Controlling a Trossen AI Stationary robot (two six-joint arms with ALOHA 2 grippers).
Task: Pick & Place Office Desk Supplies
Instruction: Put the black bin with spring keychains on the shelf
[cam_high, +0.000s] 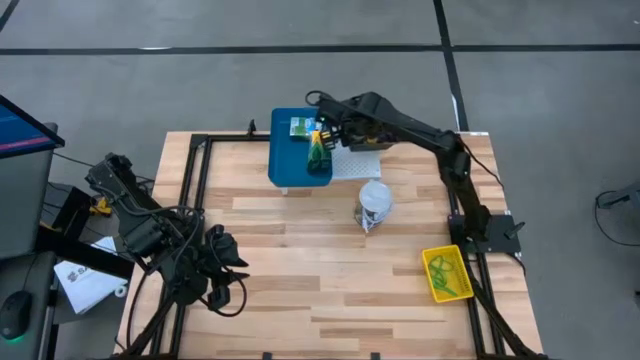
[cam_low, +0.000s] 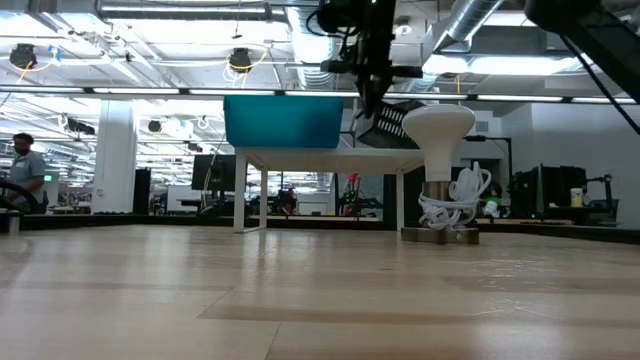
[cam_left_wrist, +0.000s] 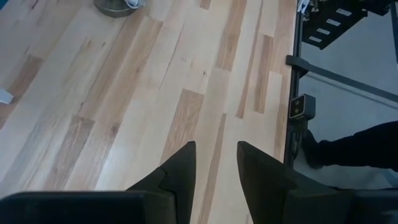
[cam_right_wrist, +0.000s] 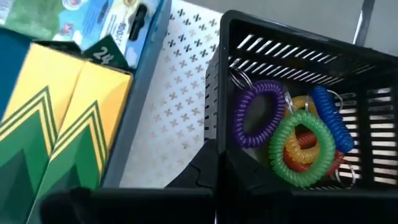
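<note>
While coils (cam_right_wrist: 292, 140) fill basket (cam_right_wrist: 298, 56) (crayons (cam_right_wrist: 56, 124) seemingly binned).

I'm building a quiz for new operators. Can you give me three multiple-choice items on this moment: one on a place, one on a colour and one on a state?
1. Where do the coil loops lie?
A. on the bare table
B. in the black basket
C. in the yellow basket

2. What colour is the tray holding the crayon box?
A. red
B. white
C. blue

3. How do the left gripper's fingers stand?
A. apart, nothing between them
B. shut on a loop
C. shut on the crayon box

Answers:
1 B: the coil loops sit inside the black basket.
2 C: the crayon box rests in a blue tray.
3 A: the left gripper shows only table wood between its fingers.
</note>
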